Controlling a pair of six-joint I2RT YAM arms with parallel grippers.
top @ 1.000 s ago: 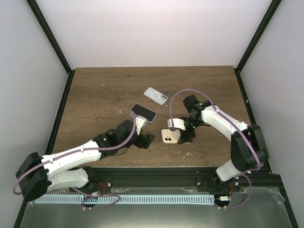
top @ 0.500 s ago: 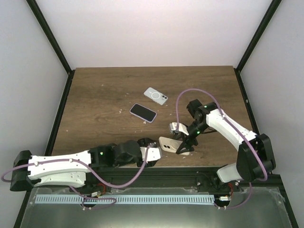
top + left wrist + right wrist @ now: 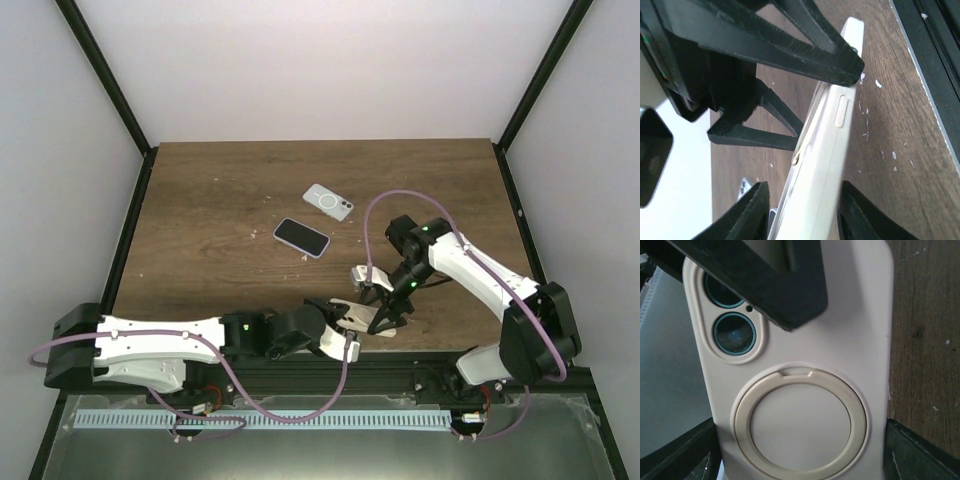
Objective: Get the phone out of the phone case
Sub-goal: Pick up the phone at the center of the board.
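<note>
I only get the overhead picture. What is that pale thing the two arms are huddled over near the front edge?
Observer: A cased phone. The right wrist camera shows its cream back, with two camera lenses and a round ring.
Operator: Is anyone actually holding it?
Observer: The right gripper has a finger against each long edge of it.
Operator: And the other arm?
Observer: The left gripper straddles its thin side, where a side button shows. Whether it squeezes, I cannot tell.
</note>
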